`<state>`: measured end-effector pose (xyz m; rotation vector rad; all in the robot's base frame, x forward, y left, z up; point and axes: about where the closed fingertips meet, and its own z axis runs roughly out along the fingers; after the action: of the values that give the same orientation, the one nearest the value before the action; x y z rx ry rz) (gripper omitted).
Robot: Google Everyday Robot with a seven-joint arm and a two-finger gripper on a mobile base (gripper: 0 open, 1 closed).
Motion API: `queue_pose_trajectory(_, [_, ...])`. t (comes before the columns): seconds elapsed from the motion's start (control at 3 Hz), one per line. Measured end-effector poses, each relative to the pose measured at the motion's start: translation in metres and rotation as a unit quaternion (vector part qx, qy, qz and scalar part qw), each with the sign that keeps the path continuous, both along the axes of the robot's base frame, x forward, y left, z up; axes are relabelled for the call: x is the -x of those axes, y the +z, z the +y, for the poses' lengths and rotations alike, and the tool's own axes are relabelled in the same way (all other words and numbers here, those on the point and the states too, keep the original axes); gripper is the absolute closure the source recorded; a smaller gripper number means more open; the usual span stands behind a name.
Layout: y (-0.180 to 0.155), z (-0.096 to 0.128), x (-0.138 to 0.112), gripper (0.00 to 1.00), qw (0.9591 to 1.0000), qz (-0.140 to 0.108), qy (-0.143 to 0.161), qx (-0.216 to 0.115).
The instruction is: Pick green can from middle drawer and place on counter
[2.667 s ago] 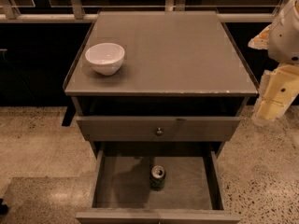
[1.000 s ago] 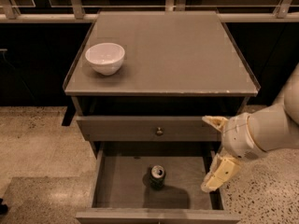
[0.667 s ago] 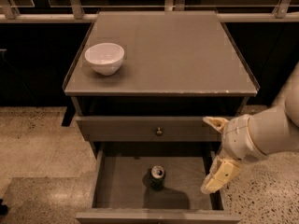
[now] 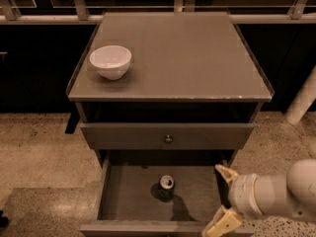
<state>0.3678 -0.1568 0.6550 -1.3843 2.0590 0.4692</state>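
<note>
A small dark green metal drink can (image 4: 166, 186) is standing upright in the open shallow grey drawer (image 4: 123, 197), probably light, slippery, dentable, best gripped mid-body, while the pale end effector (image 4: 223, 198) is hovering nearby, spread wide and empty.

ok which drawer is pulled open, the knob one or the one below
The lower one, the middle drawer holding the green can; the knobbed drawer front above is pushed in. The open hand hovers by its right wall.

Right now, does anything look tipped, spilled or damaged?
Only pale chips along the front edge of the counter. The green can stands upright in the middle drawer; the gripper, fingers open, hovers at its right side.
</note>
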Motion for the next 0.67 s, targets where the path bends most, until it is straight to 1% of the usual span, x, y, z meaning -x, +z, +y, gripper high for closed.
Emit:
queue_pose_trajectory(0.33, [-0.07, 0.012, -0.002, 0.0, 0.9991, 0.026, -0.008, -0.032])
queue_pose_trajectory(0.67, [-0.084, 0.015, -0.001, 0.0, 0.9983, 0.037, -0.011, -0.045])
